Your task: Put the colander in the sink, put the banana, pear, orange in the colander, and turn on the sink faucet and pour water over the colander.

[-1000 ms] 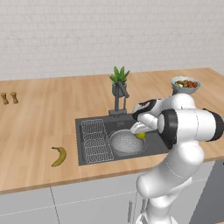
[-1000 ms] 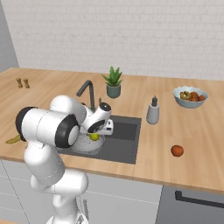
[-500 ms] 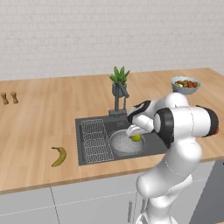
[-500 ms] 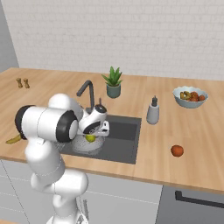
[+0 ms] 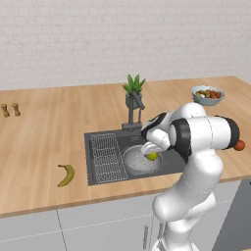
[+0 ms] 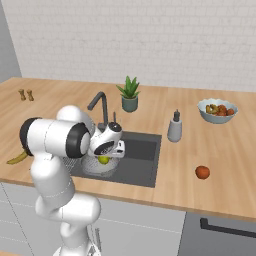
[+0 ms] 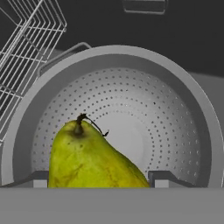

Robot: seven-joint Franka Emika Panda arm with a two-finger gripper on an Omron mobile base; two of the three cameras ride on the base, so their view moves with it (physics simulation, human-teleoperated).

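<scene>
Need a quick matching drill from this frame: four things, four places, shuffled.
Things:
1. pear
2. banana
3. orange
4. colander

Places:
A. on the counter left of the sink
B. standing in the sink
C. between the fingertips of the gripper, over the colander
D. on the counter right of the sink

Pairs: 1-C, 2-A, 3-D, 4-B
</scene>
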